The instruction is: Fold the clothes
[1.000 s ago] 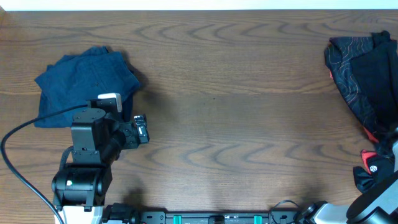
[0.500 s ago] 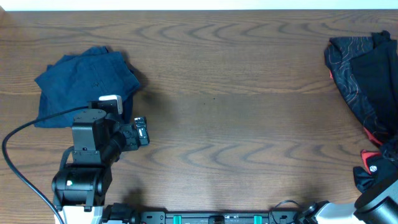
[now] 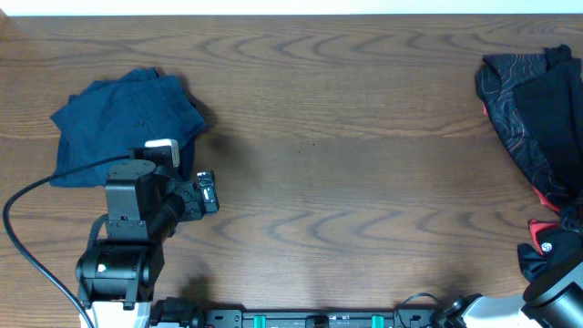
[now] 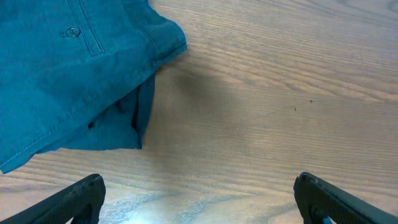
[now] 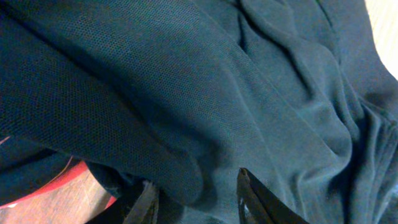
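A folded blue denim garment (image 3: 127, 118) lies at the table's far left; its corner also shows in the left wrist view (image 4: 74, 68). My left gripper (image 3: 208, 192) sits just right of it and nearer the front. Its jaws (image 4: 199, 202) are wide open and empty over bare wood. A crumpled black garment with pale line pattern (image 3: 533, 100) lies at the far right edge. My right gripper (image 5: 198, 199) is pressed into its dark mesh fabric (image 5: 217, 93). The fingers are apart, with a fold bulging between them.
The wooden table (image 3: 346, 182) spans the whole view. A black cable (image 3: 27, 237) loops beside the left arm's base. The right arm (image 3: 549, 251) enters at the bottom right corner. A red trim of the garment and a bit of wood (image 5: 62, 186) show below the fabric.
The right arm has shifted slightly toward the bottom right corner. The left arm and both garments look unmoved.
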Controlling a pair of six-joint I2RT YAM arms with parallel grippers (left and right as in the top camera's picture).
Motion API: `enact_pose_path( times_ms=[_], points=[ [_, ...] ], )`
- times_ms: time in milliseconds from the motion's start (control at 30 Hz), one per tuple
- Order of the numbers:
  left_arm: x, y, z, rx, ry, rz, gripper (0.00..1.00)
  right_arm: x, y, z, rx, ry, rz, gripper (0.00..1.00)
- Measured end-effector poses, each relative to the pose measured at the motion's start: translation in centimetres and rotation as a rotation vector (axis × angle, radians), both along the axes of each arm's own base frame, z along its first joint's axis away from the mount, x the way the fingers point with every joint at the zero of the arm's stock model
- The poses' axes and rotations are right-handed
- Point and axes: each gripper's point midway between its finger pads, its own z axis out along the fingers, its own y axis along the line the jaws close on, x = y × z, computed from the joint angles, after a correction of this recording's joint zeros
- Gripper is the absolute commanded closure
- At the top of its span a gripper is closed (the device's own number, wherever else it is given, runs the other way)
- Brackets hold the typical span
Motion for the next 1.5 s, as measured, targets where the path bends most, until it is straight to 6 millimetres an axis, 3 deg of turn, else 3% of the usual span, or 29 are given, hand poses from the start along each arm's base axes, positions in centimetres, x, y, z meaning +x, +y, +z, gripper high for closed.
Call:
enact_pose_path(
  times_ms=[67, 200, 333, 400, 500, 567, 633, 733, 867, 1000, 1100, 1133, 1167, 1200, 1267, 1367, 1400, 1500],
  points=[
    [0.0, 0.0, 0.0, 0.0, 0.0, 0.0, 0.02, -0.1, 0.1, -0.6, 0.014, 0.013, 0.001, 0.99],
    [0.0, 0.0, 0.0, 0.0, 0.0, 0.0, 0.02, -0.1, 0.4, -1.4, 0.039, 0.02, 0.004, 0.99],
    [0.0, 0.0, 0.0, 0.0, 0.0, 0.0, 0.02, 0.8, 1.0, -0.8, 0.086, -0.018, 0.029, 0.99],
    [0.0, 0.0, 0.0, 0.0, 0.0, 0.0, 0.02, 2.3, 1.5, 0.9, 0.112, -0.076, 0.065, 0.99],
    [0.0, 0.0, 0.0, 0.0, 0.0, 0.0, 0.02, 6.1, 3.4, 5.9, 0.128, -0.17, 0.175, 0.99],
    [0.0, 0.0, 0.0, 0.0, 0.0, 0.0, 0.02, 8.9, 6.5, 9.9, 0.143, -0.218, 0.291, 0.99],
    [0.0, 0.0, 0.0, 0.0, 0.0, 0.0, 0.02, 11.4, 11.0, 13.1, 0.169, -0.257, 0.431, 0.99],
    [0.0, 0.0, 0.0, 0.0, 0.0, 0.0, 0.02, 14.1, 19.2, 15.1, 0.236, -0.273, 0.66, 0.99],
    [0.0, 0.0, 0.0, 0.0, 0.0, 0.0, 0.02, 16.2, 29.2, 14.5, 0.332, -0.261, 0.903, 0.99],
    [0.0, 0.0, 0.0, 0.0, 0.0, 0.0, 0.02, 18.9, 38.0, 13.3, 0.376, -0.291, 1.106, 0.99],
    [0.0, 0.0, 0.0, 0.0, -0.001, 0.0, 0.02, 20.3, 42.6, 12.0, 0.397, -0.311, 1.202, 0.98],
    [0.0, 0.0, 0.0, 0.0, -0.001, 0.0, 0.02, 21.2, 44.5, 11.2, 0.402, -0.326, 1.239, 0.93],
    [0.0, 0.0, 0.0, 0.0, -0.001, 0.001, 0.02, 21.4, 45.0, 10.9, 0.405, -0.328, 1.247, 0.87],
    [0.0, 0.0, 0.0, 0.0, -0.002, 0.0, 0.02, 22.1, 46.0, 10.4, 0.402, -0.35, 1.267, 0.74],
    [0.0, 0.0, 0.1, 0.0, -0.003, 0.0, 0.02, 23.8, 47.2, 10.4, 0.38, -0.413, 1.279, 0.67],
    [0.3, -0.1, 0.4, -0.004, -0.021, -0.003, 0.02, 25.6, 47.1, 11.0, 0.318, -0.474, 1.261, 0.42],
    [0.5, -0.2, 0.6, -0.011, -0.032, -0.008, 0.02, 25.9, 46.5, 11.4, 0.29, -0.483, 1.249, 0.37],
    [1.3, -0.9, 1.4, -0.037, -0.075, -0.035, 0.01, 26.2, 44.1, 12.7, 0.226, -0.481, 1.192, 0.39]
  ],
)
